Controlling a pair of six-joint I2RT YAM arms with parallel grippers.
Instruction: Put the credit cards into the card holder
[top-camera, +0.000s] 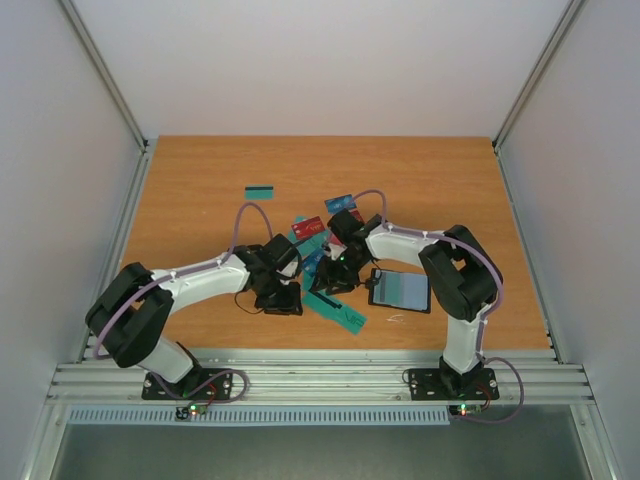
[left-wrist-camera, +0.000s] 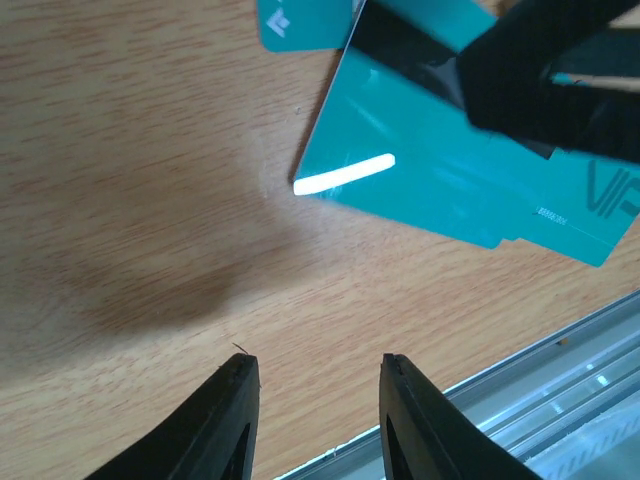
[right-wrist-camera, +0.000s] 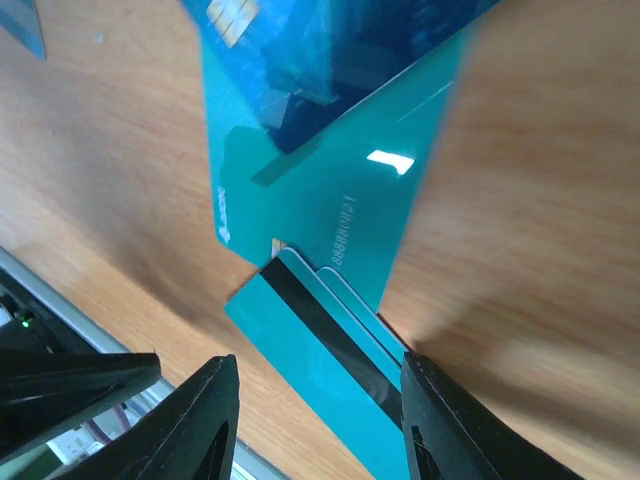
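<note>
A loose pile of credit cards (top-camera: 318, 245), mostly teal with some red and blue ones (top-camera: 340, 203), lies mid-table. The black card holder (top-camera: 400, 290) lies open, teal-grey inside up, to the right of the pile. My right gripper (top-camera: 330, 275) is part shut low over the pile's front; in the right wrist view (right-wrist-camera: 318, 365) its fingers grip a small stack of teal cards with a black stripe (right-wrist-camera: 330, 370). My left gripper (top-camera: 283, 298) is open and empty over bare wood (left-wrist-camera: 318, 362), with teal cards (left-wrist-camera: 430, 180) just ahead of it.
One teal card (top-camera: 260, 191) lies alone at the back left. More teal cards (top-camera: 338, 310) lie near the front edge. The metal rail (top-camera: 320, 372) runs along the table's near edge, close behind the left gripper (left-wrist-camera: 560, 350). The two grippers are close together.
</note>
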